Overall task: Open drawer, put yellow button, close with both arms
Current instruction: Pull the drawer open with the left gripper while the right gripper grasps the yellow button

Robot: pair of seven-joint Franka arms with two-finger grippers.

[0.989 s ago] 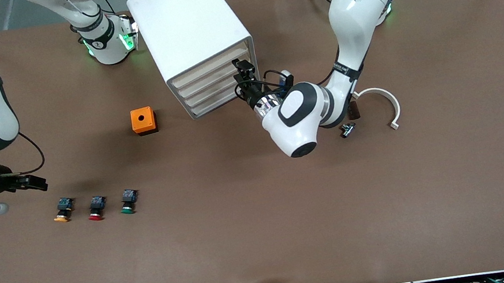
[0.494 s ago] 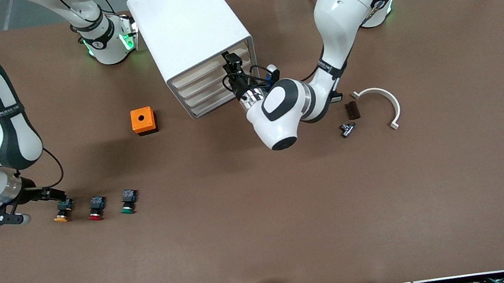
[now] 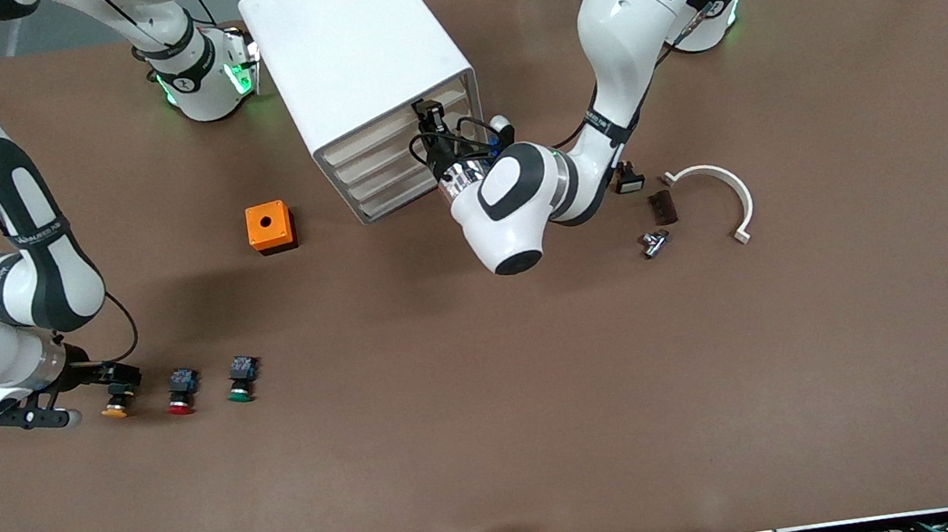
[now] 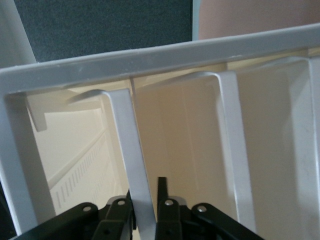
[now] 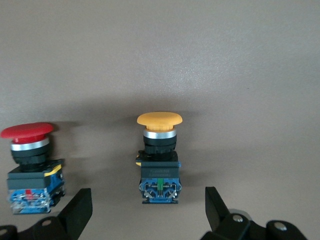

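Scene: two white robot arms at a brown table (image 3: 547, 403), seen from above.
Left gripper (image 4: 146, 212): at the front of the white drawer cabinet (image 3: 360, 61), its two black fingers pinched narrowly on either side of one thin handle bar (image 4: 131, 150), touching it, so the drawer can be pulled out. No drawer is open yet.
Right gripper (image 5: 147, 210): low at the right arm's end of the table, jaws spread wide with the yellow button (image 5: 159, 159) between them, neither finger touching it; it looks set to close on the black body.
Yellow button: lying on its side on the table, end of a row, the red button (image 5: 31, 165) just beside it and the green button (image 3: 240, 380) next along.
Materials: glossy plastic arms; smooth domed mushroom caps, metal collars, black bodies, bluish terminal blocks; matte paper-like table cover; cream drawer fronts.
Other items: orange box (image 3: 270, 227) with a round hole, near the cabinet; white curved bracket (image 3: 719, 192) toward the left arm's end.
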